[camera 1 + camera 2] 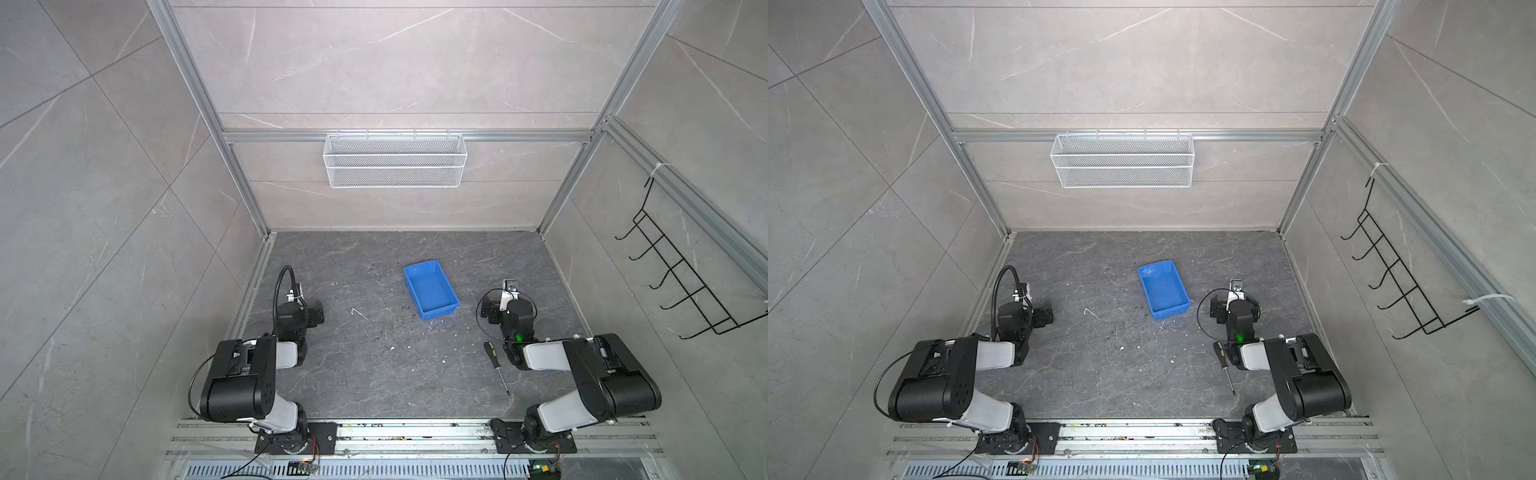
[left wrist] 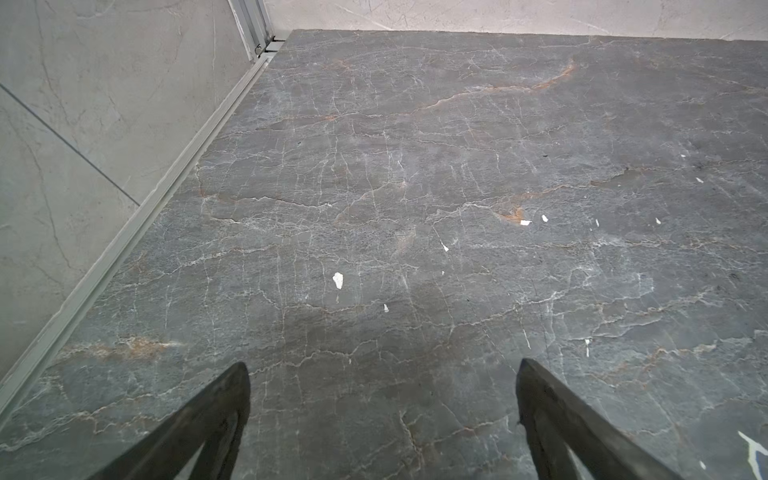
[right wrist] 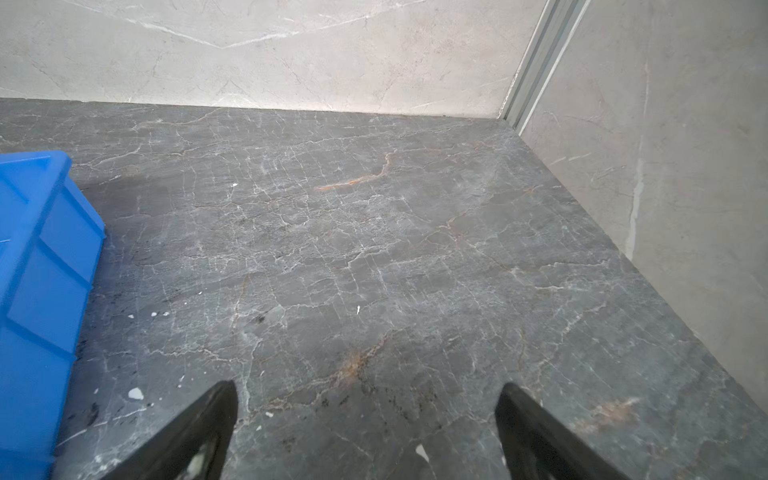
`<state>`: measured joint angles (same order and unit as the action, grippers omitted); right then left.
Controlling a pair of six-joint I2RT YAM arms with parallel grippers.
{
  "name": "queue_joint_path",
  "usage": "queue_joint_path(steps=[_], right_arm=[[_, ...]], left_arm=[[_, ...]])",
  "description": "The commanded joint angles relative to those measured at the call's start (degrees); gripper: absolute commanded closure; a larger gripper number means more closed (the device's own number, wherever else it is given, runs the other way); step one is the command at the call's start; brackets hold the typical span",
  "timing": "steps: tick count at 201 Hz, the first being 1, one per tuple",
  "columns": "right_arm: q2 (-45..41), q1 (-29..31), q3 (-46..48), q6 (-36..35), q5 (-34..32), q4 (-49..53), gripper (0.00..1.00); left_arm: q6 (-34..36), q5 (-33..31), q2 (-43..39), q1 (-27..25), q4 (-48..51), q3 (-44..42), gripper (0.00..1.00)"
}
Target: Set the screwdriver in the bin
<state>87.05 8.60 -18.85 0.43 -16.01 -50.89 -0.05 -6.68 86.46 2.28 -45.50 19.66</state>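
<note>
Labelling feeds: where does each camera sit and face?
Top views: high behind the robot, looking down; left arm, right arm, slim black-handled screwdriver, shallow blue plastic bin show.
Left wrist: faces dark stone tabletop past open left tool.
Right wrist: same, past open right tool; bin's wall beside.
Shared: bin, in top and right-wrist views.

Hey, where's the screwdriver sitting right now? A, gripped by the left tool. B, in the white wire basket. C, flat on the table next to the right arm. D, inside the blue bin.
C: the screwdriver lies flat on the table by the right arm, outside the bin.
</note>
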Motion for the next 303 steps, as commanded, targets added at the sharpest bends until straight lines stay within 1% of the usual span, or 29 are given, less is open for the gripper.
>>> queue_joint_path(steps=[1, 170, 189, 208, 222, 258, 280, 303], right_arm=[[0.1, -0.2, -1.0, 1.0, 0.5, -1.0, 0.01], [0.1, -0.2, -1.0, 1.1, 0.6, -1.0, 0.01], [-0.1, -0.1, -0.8, 1.0, 0.6, -1.4, 0.01], [-1.4, -0.2, -0.6, 0.1, 2.0, -1.0, 0.01], [-4.3, -0.2, -1.4, -0.2, 2.8, 2.8, 0.01], [-12.1, -0.1, -3.9, -0.6, 4.6, 14.5, 0.01], [-17.0, -0.1, -5.2, 0.7, 5.4, 20.6, 0.01], [-21.8, 0.1, -7.4, 1.8, 8.7, 27.8, 0.01]], left_arm=[[-0.8, 1.0, -0.4, 0.2, -2.9, 1.0, 0.00], [-0.6, 0.5, -0.5, 0.2, -3.6, 0.7, 0.00], [-0.6, -0.5, -3.4, 0.0, -2.1, 0.4, 0.00], [-0.4, -1.3, -8.6, -0.6, 2.8, 0.5, 0.00], [0.8, -2.9, -12.6, -2.2, 5.1, 0.2, 0.00], [6.0, -7.3, -20.7, -8.6, 11.9, 1.6, 0.00], [7.7, -6.5, -24.3, -12.3, 15.7, 3.6, 0.00], [9.8, -6.6, -25.4, -18.7, 23.8, 7.3, 0.00]])
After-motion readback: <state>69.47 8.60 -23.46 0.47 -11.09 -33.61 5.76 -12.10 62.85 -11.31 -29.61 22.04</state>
